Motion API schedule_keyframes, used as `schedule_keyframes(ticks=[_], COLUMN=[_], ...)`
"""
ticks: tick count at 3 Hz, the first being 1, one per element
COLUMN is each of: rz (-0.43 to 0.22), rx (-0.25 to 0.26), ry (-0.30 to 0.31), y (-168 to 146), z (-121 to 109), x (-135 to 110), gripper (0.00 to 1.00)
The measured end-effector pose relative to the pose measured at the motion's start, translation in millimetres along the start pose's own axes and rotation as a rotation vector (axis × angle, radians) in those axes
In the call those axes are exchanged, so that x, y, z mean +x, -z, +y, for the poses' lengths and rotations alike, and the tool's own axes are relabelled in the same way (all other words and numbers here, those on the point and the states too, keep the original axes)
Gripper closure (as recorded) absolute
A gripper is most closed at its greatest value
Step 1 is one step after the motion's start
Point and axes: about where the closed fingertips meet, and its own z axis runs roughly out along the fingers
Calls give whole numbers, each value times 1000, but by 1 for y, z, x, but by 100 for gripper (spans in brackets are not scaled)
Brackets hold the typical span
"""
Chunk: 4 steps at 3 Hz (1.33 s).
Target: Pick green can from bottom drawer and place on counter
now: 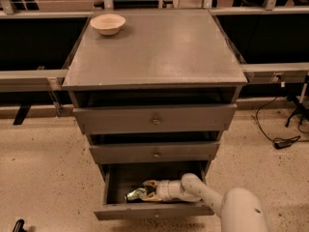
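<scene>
Green can [135, 194] is lying left-right in bottom drawer [153, 211] — hand [147, 191] is sitting at its right end — fingers closed on it.

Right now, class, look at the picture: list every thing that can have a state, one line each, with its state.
green can: lying on its side inside the bottom drawer.
bottom drawer: pulled open.
middle drawer: pushed in.
top drawer: pushed in.
bowl: upright, looks empty, on the counter, far left corner.
gripper: inside the bottom drawer, right at the green can.
</scene>
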Motion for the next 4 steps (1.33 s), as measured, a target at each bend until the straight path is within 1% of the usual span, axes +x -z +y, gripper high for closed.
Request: schedule_keyframes(ticks=[1, 2, 3, 4], rz=[-61, -108, -161, -251], rx=[123, 162, 148, 174], ry=[-6, 31, 87, 136], y=[68, 121, 155, 193], z=[-6, 9, 30, 47], x=[-27, -66, -111, -151], gripper=[100, 100, 100, 100])
